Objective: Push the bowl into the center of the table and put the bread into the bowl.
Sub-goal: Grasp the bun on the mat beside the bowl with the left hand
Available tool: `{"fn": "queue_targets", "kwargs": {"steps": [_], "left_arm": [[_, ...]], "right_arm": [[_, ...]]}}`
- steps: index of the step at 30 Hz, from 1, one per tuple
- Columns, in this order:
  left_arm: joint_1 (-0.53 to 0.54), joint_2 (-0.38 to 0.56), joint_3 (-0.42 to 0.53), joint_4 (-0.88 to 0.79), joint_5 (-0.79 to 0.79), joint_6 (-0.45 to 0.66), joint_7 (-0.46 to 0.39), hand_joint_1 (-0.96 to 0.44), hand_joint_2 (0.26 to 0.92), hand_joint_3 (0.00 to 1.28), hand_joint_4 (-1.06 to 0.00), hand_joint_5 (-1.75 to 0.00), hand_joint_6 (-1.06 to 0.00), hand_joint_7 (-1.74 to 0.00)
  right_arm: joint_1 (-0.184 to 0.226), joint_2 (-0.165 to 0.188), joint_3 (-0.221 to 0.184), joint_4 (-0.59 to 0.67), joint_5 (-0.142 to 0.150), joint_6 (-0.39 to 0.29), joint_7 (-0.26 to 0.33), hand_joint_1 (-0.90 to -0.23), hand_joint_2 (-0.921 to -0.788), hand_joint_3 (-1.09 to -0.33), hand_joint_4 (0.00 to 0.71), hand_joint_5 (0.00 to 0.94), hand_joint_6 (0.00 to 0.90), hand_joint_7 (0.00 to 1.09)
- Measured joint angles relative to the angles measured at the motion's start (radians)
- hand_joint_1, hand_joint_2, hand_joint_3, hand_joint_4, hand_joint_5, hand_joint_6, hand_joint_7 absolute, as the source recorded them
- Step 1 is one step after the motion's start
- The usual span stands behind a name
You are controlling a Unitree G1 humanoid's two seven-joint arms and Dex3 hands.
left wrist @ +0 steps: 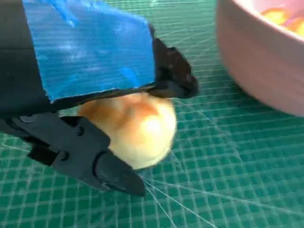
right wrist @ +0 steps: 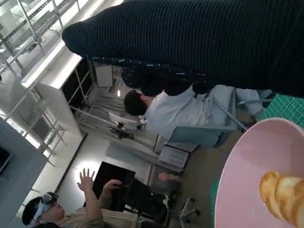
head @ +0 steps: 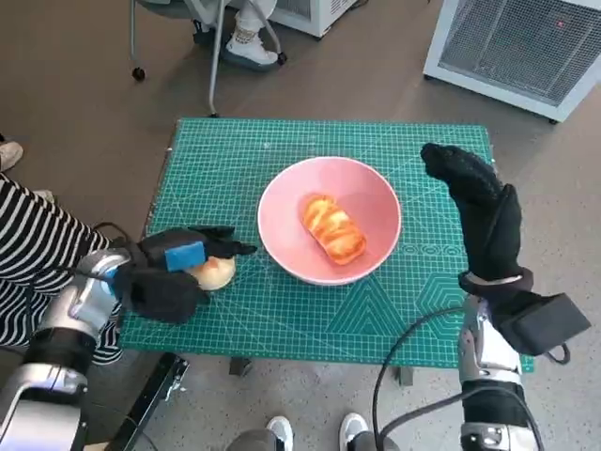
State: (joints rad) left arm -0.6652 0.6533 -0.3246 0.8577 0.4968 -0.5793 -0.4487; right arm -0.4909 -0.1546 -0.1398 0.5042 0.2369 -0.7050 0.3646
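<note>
The pink bowl (head: 329,221) sits mid-mat with a striped loaf (head: 332,228) inside. Just beside the bowl, the left hand (head: 174,268) clamps around a round bread roll (head: 214,272), hiding much of it. Beyond the bowl's other side, the right hand (head: 479,211) hovers, fingers apart, empty. A striped sleeve (head: 33,249) borders the green mat (head: 310,315).

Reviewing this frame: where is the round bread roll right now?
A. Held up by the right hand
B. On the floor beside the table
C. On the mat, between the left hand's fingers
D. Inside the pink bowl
C: the round bread roll sits on the green mat between the left hand's fingers, outside the pink bowl, which holds another bread.
</note>
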Motion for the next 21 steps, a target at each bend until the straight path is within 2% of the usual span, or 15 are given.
{"fn": "queue_targets", "kwargs": {"steps": [2, 3, 4, 5, 7, 12, 21], "left_arm": [[-0.007, 0.000, -0.010, 0.002, 0.013, 0.021, 0.010, 0.06, 0.873, 0.05, -0.73, -0.12, -0.78, -0.18], [-0.009, 0.000, -0.015, 0.002, 0.017, 0.035, 0.015, 0.06, 0.873, 0.05, -0.73, -0.12, -0.78, -0.18], [-0.009, 0.000, -0.018, 0.001, 0.020, 0.044, 0.020, 0.04, 0.890, 0.09, -0.69, -0.51, -0.68, -0.60], [-0.009, 0.000, -0.021, -0.001, 0.021, 0.052, 0.024, 0.02, 0.901, 0.12, -0.66, -0.77, -0.61, -0.85], [-0.009, 0.000, -0.023, -0.009, 0.026, 0.063, 0.036, 0.01, 0.913, 0.12, -0.66, -1.04, -0.55, -1.08], [0.009, 0.010, -0.017, -0.067, 0.031, 0.071, 0.049, 0.00, 0.918, 0.12, -0.66, -1.19, -0.54, -1.21], [0.059, 0.053, 0.060, -0.205, -0.049, 0.050, 0.031, 0.00, 0.920, 0.06, -0.71, -1.16, -0.62, -1.16]], "right_arm": [[0.000, 0.000, -0.001, -0.001, 0.000, 0.001, 0.000, -0.767, -0.921, -0.781, 0.164, 0.005, 0.007, 0.58], [0.000, 0.000, 0.000, -0.002, 0.000, 0.001, 0.000, -0.767, -0.921, -0.781, 0.164, 0.005, 0.007, 0.58], [0.000, 0.000, 0.000, -0.002, 0.000, 0.002, 0.000, -0.767, -0.921, -0.781, 0.164, 0.005, 0.006, 0.58], [0.000, 0.000, -0.001, -0.003, 0.000, 0.003, 0.000, -0.766, -0.921, -0.782, 0.164, 0.005, 0.005, 0.58], [0.000, 0.000, 0.000, -0.003, 0.000, 0.003, 0.000, -0.766, -0.921, -0.782, 0.163, 0.005, 0.003, 0.58], [0.000, 0.000, -0.001, -0.003, 0.000, 0.003, 0.001, -0.766, -0.921, -0.781, 0.165, 0.005, 0.000, 0.58], [0.001, 0.000, -0.001, -0.003, 0.000, 0.003, 0.005, -0.759, -0.921, -0.782, 0.165, 0.004, -0.001, 0.55]]}}
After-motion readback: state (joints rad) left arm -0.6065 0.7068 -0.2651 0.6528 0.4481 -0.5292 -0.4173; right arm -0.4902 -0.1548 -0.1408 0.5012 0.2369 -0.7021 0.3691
